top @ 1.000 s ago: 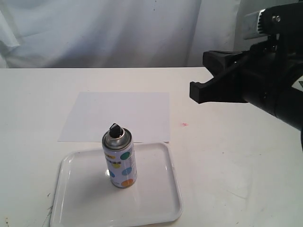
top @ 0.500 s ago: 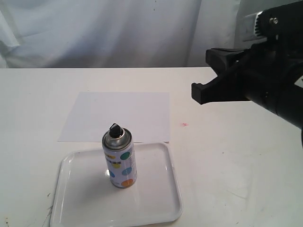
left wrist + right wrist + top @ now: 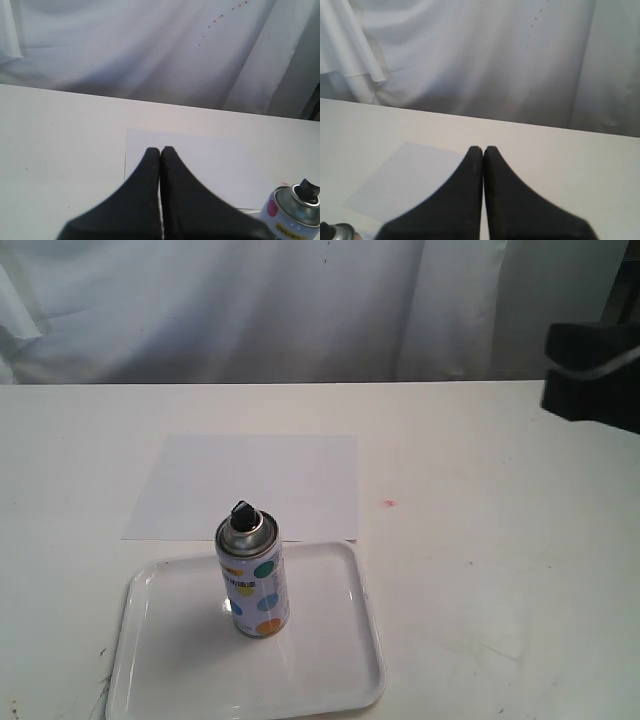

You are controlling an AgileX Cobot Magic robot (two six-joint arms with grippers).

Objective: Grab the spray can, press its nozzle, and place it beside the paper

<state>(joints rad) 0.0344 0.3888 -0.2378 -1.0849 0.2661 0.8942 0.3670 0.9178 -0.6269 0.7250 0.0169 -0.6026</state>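
Right now both of your claws are pressed closed and empty. In the left wrist view, the left gripper [image 3: 160, 150] has its two black fingers meeting tip to tip with only a hairline seam between them and nothing pinched there. The right gripper [image 3: 483, 149] looks the same in its own wrist view, tips together and holding nothing.

Look at the exterior view for the layout. The spray can [image 3: 253, 575] stands upright on the white tray [image 3: 335, 645], near the tray's middle, with no claw touching it. Its black nozzle [image 3: 243, 511] sits on the silver dome. The paper [image 3: 250, 485] lies flat on the table [image 3: 500, 570], at 12 o'clock from the can. The tray's far rim meets the paper's near edge, though you cannot tell whether it overlaps. A small red speck [image 3: 389, 503] marks the table at about 3 o'clock from the paper, just off its corner.

Of your right arm, only a dark blurred piece [image 3: 595, 375] shows, at about 2 o'clock from the can, well apart from it. A pale curtain [image 3: 250, 310] hangs behind the table.
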